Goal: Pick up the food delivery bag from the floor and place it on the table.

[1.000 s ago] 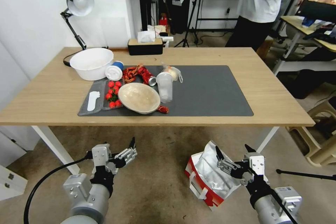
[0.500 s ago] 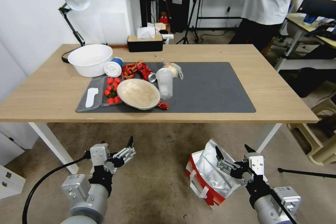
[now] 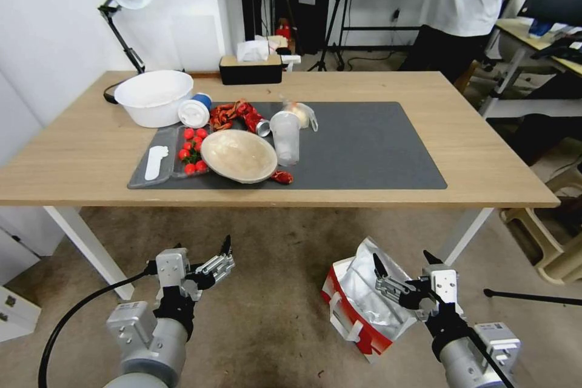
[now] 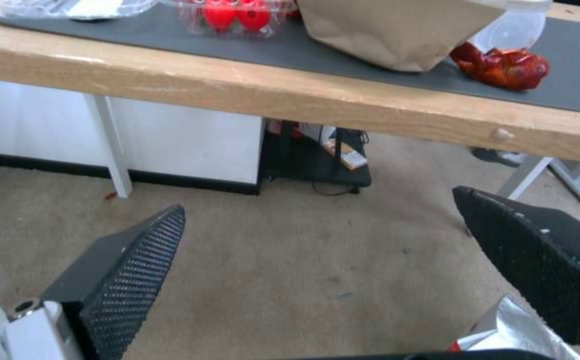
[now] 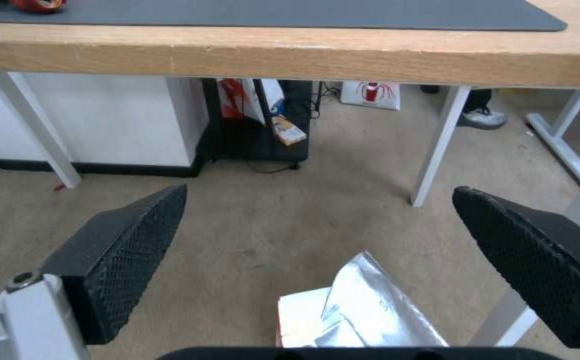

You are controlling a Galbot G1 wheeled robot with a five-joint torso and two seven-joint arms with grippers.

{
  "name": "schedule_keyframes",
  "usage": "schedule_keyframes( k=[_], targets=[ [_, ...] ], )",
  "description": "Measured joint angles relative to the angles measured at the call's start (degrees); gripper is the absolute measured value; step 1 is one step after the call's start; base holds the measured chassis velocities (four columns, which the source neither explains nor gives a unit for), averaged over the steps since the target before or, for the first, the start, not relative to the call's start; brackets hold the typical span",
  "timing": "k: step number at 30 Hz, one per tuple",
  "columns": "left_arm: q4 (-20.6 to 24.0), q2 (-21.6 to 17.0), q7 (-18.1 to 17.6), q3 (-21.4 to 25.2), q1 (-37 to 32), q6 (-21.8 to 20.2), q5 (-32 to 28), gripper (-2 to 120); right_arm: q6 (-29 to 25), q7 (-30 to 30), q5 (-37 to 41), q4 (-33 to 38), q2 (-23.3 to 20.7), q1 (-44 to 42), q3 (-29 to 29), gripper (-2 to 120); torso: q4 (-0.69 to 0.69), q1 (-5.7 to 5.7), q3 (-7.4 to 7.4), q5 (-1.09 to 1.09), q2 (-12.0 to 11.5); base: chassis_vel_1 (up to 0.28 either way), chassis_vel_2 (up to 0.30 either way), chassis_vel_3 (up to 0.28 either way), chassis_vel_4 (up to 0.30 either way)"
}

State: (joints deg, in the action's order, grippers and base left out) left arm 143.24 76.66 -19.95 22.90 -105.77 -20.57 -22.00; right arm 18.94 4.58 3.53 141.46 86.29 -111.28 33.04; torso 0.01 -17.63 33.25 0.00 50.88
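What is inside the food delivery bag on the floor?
The food delivery bag stands open on the floor below the right gripper. Crumpled silver foil lining shows inside. Whether it holds anything is hidden by the foil and the gripper.

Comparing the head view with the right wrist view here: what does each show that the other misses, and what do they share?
Head view alone: the left pincer open above the floor, the bag's red side and white strap handles, and the white bowl, tomatoes and plastic cup on the dark mat.

Right wrist view alone: the space under the table, with a black stand holding packets and a white bag behind a leg.

Both: the right pincer open over the food delivery bag and its foil lining, the floor, and the table's front edge.
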Motion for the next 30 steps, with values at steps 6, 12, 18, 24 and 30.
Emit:
schedule_keyframes(
  k=[6,12,18,24,30],
  targets=[
    [0.0,0.1,0.1,-0.1,-0.1,0.3,0.3,100,-0.2,0.0,0.3,0.0,0.1,0.0,-0.1,100,0.0,0.75,-1.03,0.0,-1.8,0.0,0.0,0.0,0.0],
    [0.0,0.1,0.1,0.0,-0.2,0.4,0.4,100,-0.3,-0.2,0.5,0.0,0.2,-0.1,-0.1,100,0.0,1.65,-2.2,0.0,-3.8,0.0,0.0,0.0,0.0],
    [0.0,0.1,0.1,0.1,-0.2,0.5,0.4,100,-0.3,-0.3,0.6,0.1,0.3,-0.1,-0.1,100,0.0,2.46,-3.34,0.0,-5.8,0.0,0.0,0.0,0.0],
    [0.0,0.1,0.1,0.1,-0.2,0.7,0.4,100,-0.4,-0.3,0.7,0.1,0.3,-0.1,-0.1,100,0.0,2.81,-3.82,0.0,-6.6,0.0,0.0,0.0,0.0],
    [0.0,0.1,0.1,0.2,-0.2,0.9,0.4,100,-0.5,-0.3,0.7,0.1,0.4,-0.1,-0.1,100,0.0,3.11,-4.25,0.0,-7.3,0.0,0.0,0.0,0.0]
  ],
)
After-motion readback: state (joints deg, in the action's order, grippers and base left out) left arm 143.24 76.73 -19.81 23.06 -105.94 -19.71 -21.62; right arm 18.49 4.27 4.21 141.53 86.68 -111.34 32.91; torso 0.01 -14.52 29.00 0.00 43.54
